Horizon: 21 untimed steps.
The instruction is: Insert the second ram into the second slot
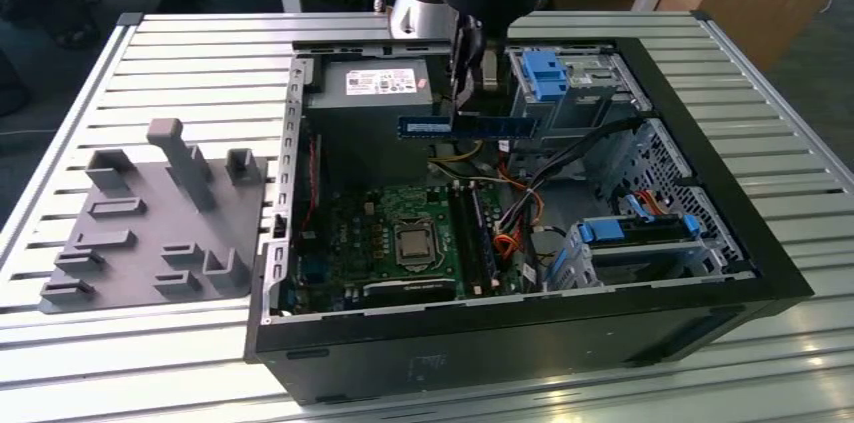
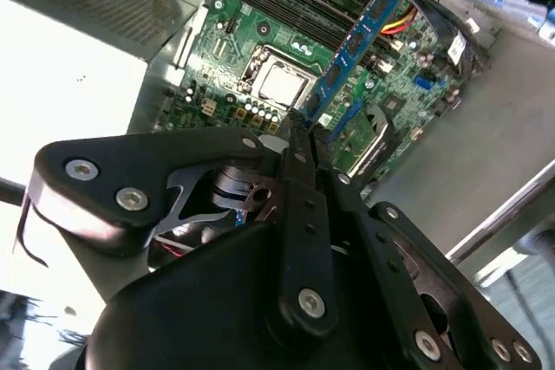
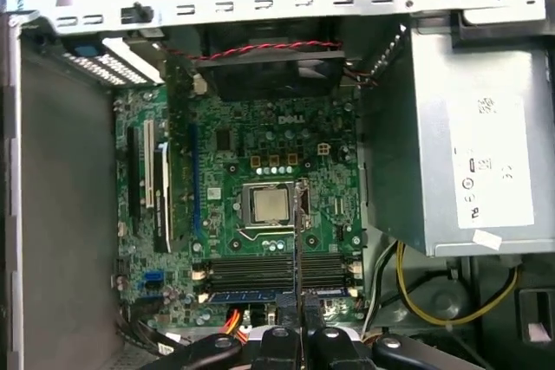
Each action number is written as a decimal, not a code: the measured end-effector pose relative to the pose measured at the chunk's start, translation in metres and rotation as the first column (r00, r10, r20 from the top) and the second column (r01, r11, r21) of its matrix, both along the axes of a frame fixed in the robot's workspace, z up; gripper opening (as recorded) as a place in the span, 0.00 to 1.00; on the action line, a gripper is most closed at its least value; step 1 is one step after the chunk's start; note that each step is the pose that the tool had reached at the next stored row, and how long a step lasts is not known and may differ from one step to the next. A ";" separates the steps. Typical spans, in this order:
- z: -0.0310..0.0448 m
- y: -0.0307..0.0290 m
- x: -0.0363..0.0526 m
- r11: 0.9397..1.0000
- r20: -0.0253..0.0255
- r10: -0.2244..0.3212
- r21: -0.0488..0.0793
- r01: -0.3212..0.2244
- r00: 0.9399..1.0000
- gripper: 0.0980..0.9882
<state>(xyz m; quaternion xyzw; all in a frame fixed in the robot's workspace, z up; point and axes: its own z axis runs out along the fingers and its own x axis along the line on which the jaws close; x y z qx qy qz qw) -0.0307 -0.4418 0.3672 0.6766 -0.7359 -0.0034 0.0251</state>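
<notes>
My gripper (image 1: 470, 103) hangs over the open computer case (image 1: 747, 243), shut on the second ram (image 1: 467, 126), a thin blue stick held level above the motherboard. In the second wrist view the ram (image 2: 355, 41) juts out from the fingertips (image 2: 295, 132) over the board. In the first wrist view it shows edge-on as a thin dark line (image 3: 297, 231) above the gripper (image 3: 299, 322). The row of dark memory slots (image 1: 477, 233) (image 3: 277, 268) lies beside the CPU socket (image 3: 265, 204), well below the stick. I cannot tell which of them is the second slot.
A grey power supply (image 1: 367, 93) fills the case's far corner. Light-blue drive brackets (image 1: 545, 73) (image 1: 638, 228) and loose cables (image 1: 514, 208) crowd the exterior view's right. A grey fixture plate (image 1: 147, 233) lies on the slatted table (image 1: 200, 43) to the left of the case.
</notes>
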 end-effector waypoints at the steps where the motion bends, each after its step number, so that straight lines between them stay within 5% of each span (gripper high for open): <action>1: -0.0006 0.0000 0.0000 1.000 0.000 -0.018 0.000 0.018 1.000 0.04; 6: -0.0041 0.0000 0.0000 0.995 0.000 -0.102 -0.001 0.102 0.995 0.04; 11: -0.0080 0.0000 0.0000 0.982 0.000 -0.187 -0.002 0.187 0.982 0.04; 16: -0.0126 0.0000 0.0000 0.962 0.000 -0.273 -0.002 0.273 0.962 0.04; 21: -0.0171 0.0000 0.0000 0.934 0.000 -0.356 -0.003 0.356 0.934 0.04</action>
